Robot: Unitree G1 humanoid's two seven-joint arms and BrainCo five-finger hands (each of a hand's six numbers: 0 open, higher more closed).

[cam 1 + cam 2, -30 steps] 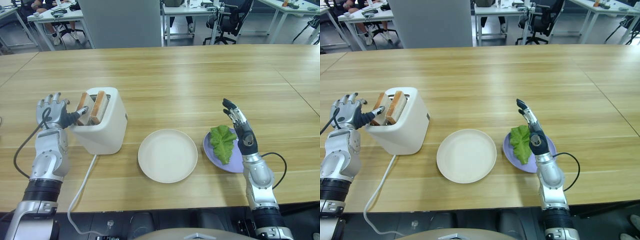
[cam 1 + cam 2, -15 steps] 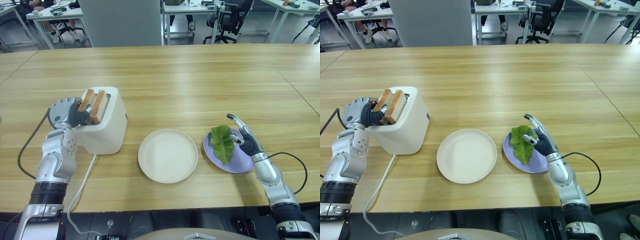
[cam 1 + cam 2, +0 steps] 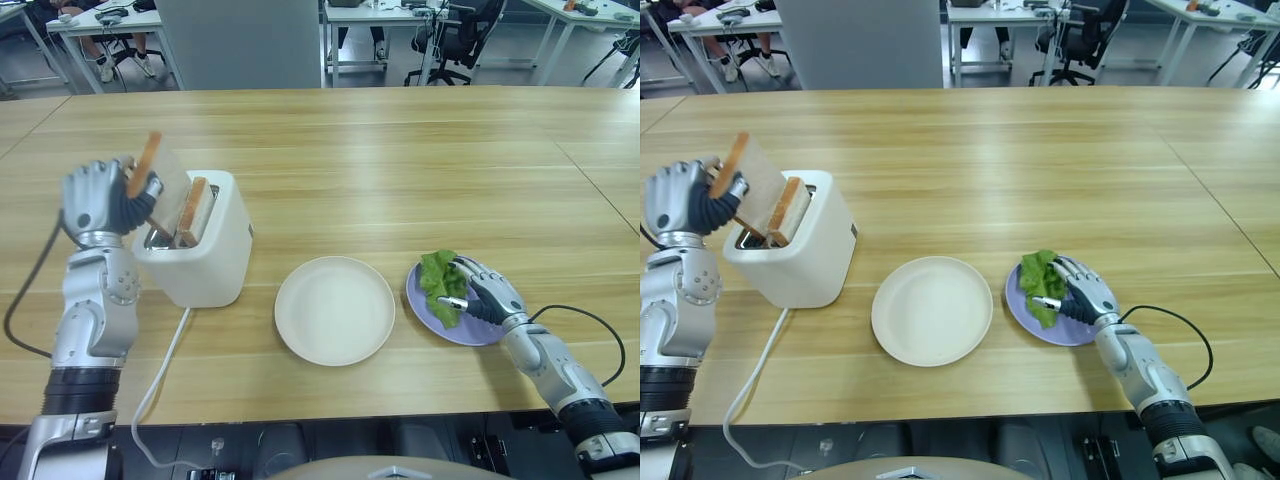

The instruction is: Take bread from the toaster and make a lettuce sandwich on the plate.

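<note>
We're pinching one bread slice point(image 3: 160, 178) in our left hand point(image 3: 95, 195), holding it tilted over the toaster point(image 3: 205, 265) with its lower corner right at the slot. The second slice point(image 3: 193, 210) is sitting in the other slot. Our right hand point(image 3: 485, 295) is holding its open fingers over the lettuce point(image 3: 437, 275) on the purple plate point(image 3: 470, 330). The cream plate point(image 3: 335, 310) is lying on the surface point(image 3: 380, 170) between the toaster and the purple plate.

Lettuce point(image 3: 436, 276) part hidden under R hand point(image 3: 487, 297).
</note>
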